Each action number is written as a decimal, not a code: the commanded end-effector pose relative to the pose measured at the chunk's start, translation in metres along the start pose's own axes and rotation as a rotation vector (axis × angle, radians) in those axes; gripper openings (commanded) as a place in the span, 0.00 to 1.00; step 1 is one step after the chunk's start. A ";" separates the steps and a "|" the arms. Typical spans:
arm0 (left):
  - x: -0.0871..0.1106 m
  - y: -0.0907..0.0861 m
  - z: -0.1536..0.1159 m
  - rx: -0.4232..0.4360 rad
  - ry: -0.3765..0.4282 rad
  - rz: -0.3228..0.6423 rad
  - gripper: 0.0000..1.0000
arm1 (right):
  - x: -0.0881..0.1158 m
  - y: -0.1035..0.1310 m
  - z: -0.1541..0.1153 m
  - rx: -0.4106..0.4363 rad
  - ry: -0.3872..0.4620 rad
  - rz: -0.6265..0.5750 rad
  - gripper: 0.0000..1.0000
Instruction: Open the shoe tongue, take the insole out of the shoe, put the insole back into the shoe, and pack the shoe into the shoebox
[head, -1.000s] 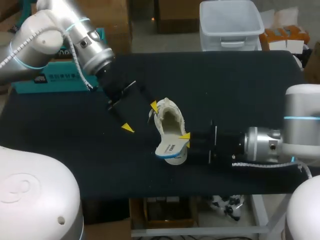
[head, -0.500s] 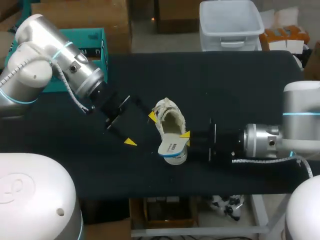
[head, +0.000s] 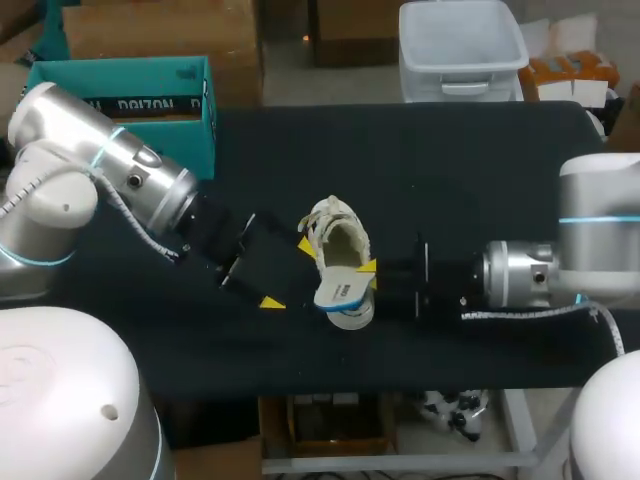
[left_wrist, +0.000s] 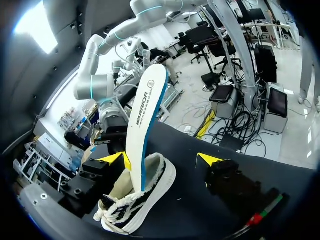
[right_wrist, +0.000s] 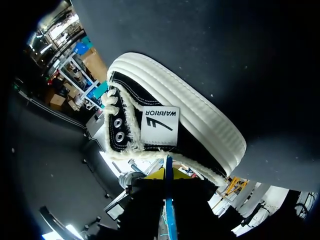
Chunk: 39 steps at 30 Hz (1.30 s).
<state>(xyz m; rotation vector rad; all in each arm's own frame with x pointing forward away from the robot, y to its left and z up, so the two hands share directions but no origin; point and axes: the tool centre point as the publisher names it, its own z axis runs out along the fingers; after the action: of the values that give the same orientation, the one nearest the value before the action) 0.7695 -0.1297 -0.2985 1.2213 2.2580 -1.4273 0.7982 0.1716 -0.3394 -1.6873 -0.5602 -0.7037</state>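
Insole (head: 340, 290) of white foam with a blue edge stands tilted up out of the shoe's opening, at the near middle of the black table (head: 460, 160). Its lower end is inside the shoe and its upper end is in the air. The right end effector (head: 366, 279) comes in level from the right and is clenched on the insole. In the right wrist view the insole (right_wrist: 168, 200) shows edge-on as a thin blue line between the two yellow-tipped fingers.

The left end effector (head: 288, 273) is released, with its fingers spread wide. One yellow tip sits just beside the shoe's left flank, and the other is nearer the table's front edge, apart from the shoe. In the left wrist view the shoe lies between the spread fingers, closer to one of them; whether that finger touches it cannot be told.

The low black-and-cream canvas shoe (head: 335, 232) with frayed edges and a ribbed white rubber sole rests on the table with its opening upward.

A teal cardboard shoebox (head: 120, 90) with an open top sits at the table's far left corner, well apart from the shoe.
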 end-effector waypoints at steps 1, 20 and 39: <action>-0.001 0.013 0.018 0.018 -0.193 -0.002 0.55 | 0.000 -0.001 -0.001 0.000 0.001 0.000 0.00; -0.026 0.031 0.037 0.012 -0.303 -0.003 0.29 | -0.002 0.000 0.002 0.021 0.007 0.000 0.00; -0.039 0.043 0.046 -0.018 -0.172 0.020 0.00 | -0.007 0.003 0.010 0.016 0.018 -0.001 0.00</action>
<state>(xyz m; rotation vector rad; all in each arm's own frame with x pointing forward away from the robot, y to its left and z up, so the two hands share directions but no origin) 0.8086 -0.1727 -0.3264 1.0604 2.1255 -1.4426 0.7977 0.1735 -0.3450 -1.6724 -0.5563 -0.7062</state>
